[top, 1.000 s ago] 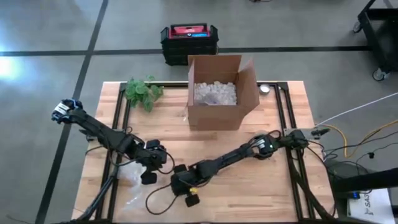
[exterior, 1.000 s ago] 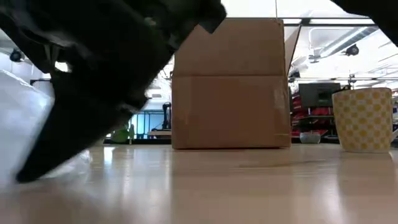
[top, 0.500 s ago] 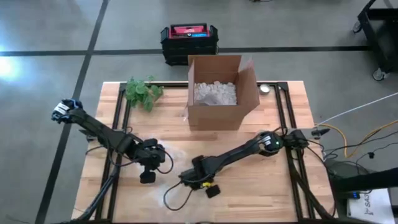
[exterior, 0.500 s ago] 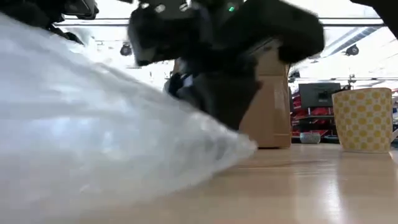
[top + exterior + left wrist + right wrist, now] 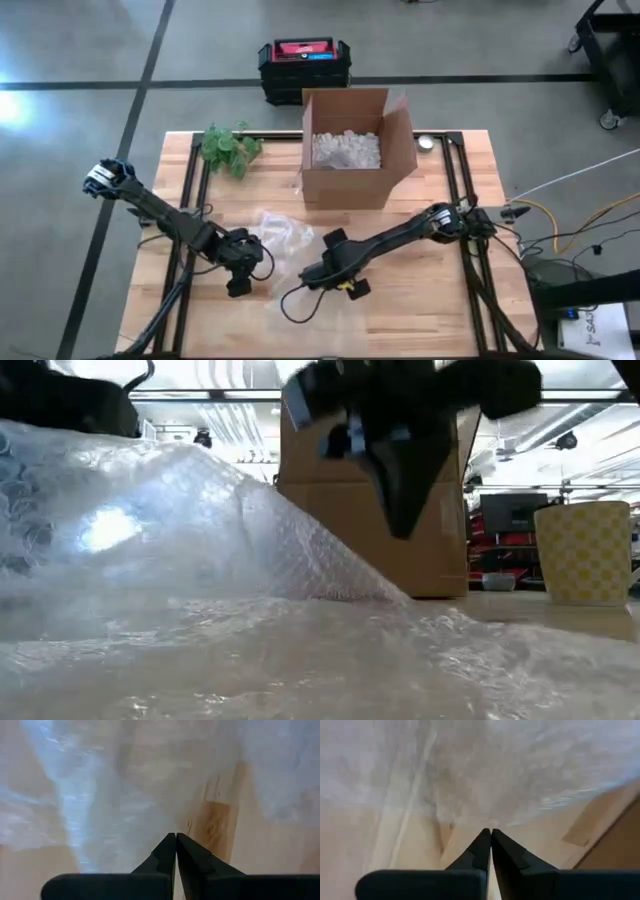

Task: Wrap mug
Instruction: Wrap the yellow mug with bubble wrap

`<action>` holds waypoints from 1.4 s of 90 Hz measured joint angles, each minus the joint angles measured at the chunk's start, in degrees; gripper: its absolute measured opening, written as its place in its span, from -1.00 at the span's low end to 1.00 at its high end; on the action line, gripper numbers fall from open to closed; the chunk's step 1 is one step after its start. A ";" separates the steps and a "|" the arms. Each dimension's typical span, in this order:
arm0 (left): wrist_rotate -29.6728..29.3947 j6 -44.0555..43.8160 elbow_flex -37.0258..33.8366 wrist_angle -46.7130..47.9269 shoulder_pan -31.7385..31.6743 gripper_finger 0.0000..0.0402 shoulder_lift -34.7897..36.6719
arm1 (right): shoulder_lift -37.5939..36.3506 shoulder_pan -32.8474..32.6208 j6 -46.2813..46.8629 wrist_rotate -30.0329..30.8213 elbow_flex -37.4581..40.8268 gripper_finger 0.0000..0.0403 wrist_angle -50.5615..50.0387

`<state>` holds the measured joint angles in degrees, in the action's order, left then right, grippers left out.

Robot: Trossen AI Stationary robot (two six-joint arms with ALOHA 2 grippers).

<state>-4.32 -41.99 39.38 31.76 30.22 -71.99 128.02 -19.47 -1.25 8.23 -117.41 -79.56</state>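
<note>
Two arms are down low over the wooden table (image 5: 400,310) in the high view, with a sheet of bubble wrap (image 5: 282,238) spread between them in front of the open cardboard box (image 5: 350,150). Left gripper (image 5: 240,285) sits at the sheet's near-left edge, right gripper (image 5: 332,243) at its right edge. You can't spot the mug from up here, the right arm covers that area.

Low view is the one that gives you the mug (image 5: 585,552): yellow checked, upright on the table, off to the right of the box and clear of the wrap, which fills the whole foreground.

Left wrist view shows that arm's fingers (image 5: 162,857) pressed together tip to tip, pinching the plastic over bare wood. Right wrist view has the fingers (image 5: 479,851) closed too, but clear of the film.

Beyond the table: grey concrete floor, a green plant (image 5: 230,148) at the back-left corner, a black and red case (image 5: 304,68) behind the box.
</note>
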 joint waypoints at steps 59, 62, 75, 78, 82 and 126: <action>-24.13 -15.24 -17.96 -10.59 0.04 -1.00 0.14 | -2.51 -10.07 24.19 -2.80 25.07 -1.00 42.46; -24.47 -15.77 -18.11 -10.22 0.03 -1.00 0.14 | -2.78 -10.37 24.26 -4.80 25.81 -1.00 42.04; -24.67 -17.34 -18.31 -9.05 0.04 -1.00 0.09 | -3.15 -11.51 21.54 -6.02 26.01 -1.00 32.43; -24.62 -17.74 -18.32 -8.40 0.03 -1.00 0.09 | -3.60 -11.63 20.94 -6.28 26.02 -1.00 29.38; -24.60 -18.33 -18.35 -7.58 0.04 -1.00 0.09 | -4.10 -11.66 19.71 -6.73 26.19 -1.00 24.69; -22.63 -4.71 -1.11 -5.55 2.12 -1.00 5.70 | -18.28 -12.73 34.17 7.02 26.19 -1.00 20.72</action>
<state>-26.95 -46.70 38.27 26.21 32.34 -66.29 109.74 -32.21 32.93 15.25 -91.22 -58.85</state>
